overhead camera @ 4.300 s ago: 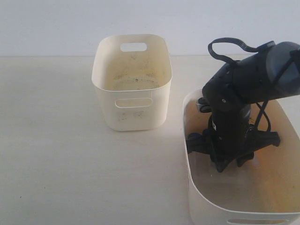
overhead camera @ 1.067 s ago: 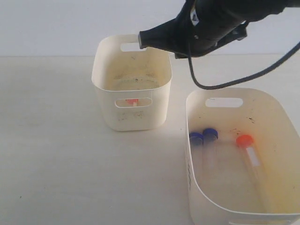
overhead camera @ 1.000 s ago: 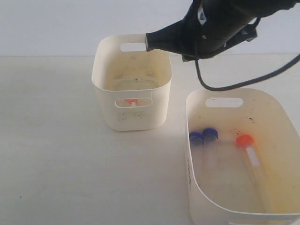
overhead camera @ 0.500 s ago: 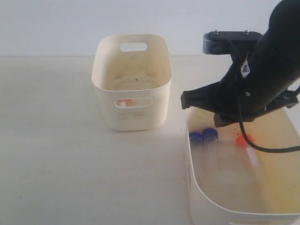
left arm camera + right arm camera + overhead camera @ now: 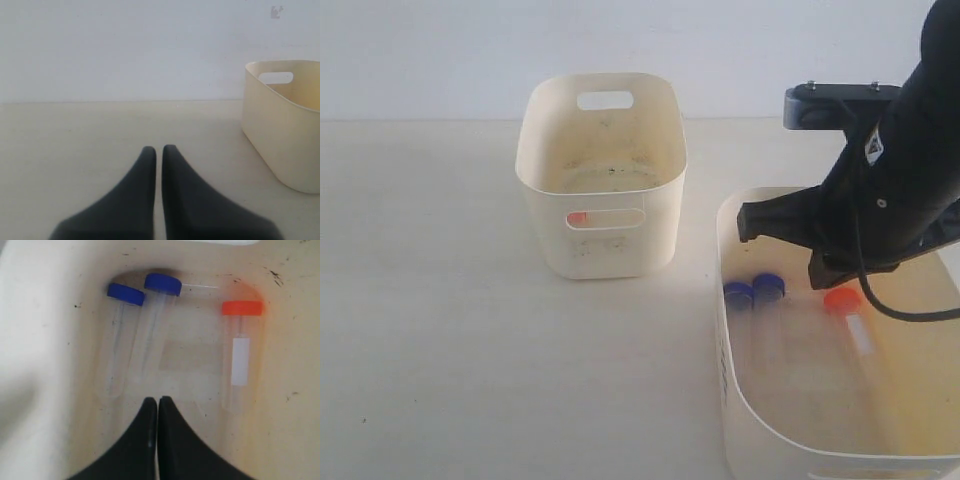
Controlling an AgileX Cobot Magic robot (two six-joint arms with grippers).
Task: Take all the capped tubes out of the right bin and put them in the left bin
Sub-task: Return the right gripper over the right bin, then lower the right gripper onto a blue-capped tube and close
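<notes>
Exterior view overlooks left bin point(image 5: 620, 255) and right bin point(image 5: 732, 400) from above. Left wrist view, low and level, shares the former; right wrist view, close overhead, the latter.

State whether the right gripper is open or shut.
Shut. The right gripper shows its jaws pressed together, holding nothing, above the capped tubes lying in the right bin.

The left bin point(image 5: 610, 250) is cream with dark specks; an orange-red cap point(image 5: 578, 217) shows through its slot. The right bin point(image 5: 745, 445) is cream, with 2 clear blue-capped tubes point(image 5: 117, 340) and 1 orange-red-capped tube point(image 5: 240, 365) bearing a white label. The right gripper point(image 5: 158, 401) is black, the table point(image 5: 440, 350) pale beige.
</notes>
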